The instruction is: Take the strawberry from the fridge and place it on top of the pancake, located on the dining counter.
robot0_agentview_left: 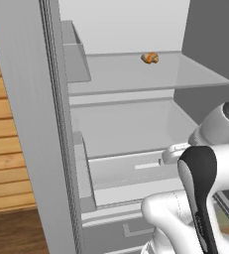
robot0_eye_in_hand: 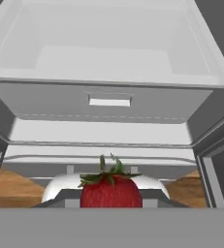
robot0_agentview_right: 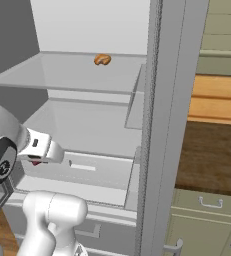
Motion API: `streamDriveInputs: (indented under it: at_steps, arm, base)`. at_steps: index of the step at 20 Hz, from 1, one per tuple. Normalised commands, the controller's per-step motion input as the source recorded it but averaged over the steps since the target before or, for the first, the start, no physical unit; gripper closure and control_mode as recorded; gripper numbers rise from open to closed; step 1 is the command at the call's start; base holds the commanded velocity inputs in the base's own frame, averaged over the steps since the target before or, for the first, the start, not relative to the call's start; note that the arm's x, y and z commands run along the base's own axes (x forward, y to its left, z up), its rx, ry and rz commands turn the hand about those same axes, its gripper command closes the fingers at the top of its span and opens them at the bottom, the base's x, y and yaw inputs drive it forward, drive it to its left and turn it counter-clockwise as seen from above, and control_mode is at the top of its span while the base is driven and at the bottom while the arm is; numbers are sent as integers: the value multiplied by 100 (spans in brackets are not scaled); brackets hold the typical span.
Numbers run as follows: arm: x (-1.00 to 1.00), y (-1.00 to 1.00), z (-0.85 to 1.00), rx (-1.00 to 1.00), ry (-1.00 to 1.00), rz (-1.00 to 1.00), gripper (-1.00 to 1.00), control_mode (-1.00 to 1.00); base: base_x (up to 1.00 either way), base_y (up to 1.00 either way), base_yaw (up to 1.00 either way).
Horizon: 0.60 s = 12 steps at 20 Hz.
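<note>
The fridge [robot0_agentview_left: 136, 74] stands open in front of me, with white shelves and a closed drawer [robot0_eye_in_hand: 108, 99] inside. The strawberry [robot0_eye_in_hand: 111, 191], red with a green leafy top, sits right at the bottom of the hand view, held at the fingertips. In the right base view it shows as a small dark-red spot [robot0_agentview_right: 36, 162] under the hand. My gripper [robot0_agentview_right: 37, 160] is shut on it, low in front of the drawer, just outside the fridge's lower shelf. The pancake and the dining counter are out of view.
An orange-brown lumpy food item [robot0_agentview_left: 149, 58] lies on the upper shelf [robot0_agentview_right: 67, 75]. The open fridge door [robot0_agentview_right: 169, 125] stands close on the right, another door edge [robot0_agentview_left: 41, 124] on the left. Olive drawers with handles [robot0_agentview_right: 209, 202] sit beyond the right door.
</note>
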Motion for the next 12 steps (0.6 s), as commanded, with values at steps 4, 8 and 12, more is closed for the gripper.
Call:
streamDriveInputs:
  at_steps: [4,8,12]
  arm:
    - [-40,2,0,-1,0,0,100,-100]
    - [0,0,0,0,0,0,100,100]
    - [0,0,0,0,0,0,100,100]
  base:
    - [0,0,0]
    - [-81,0,-12]
    - [-81,1,-27]
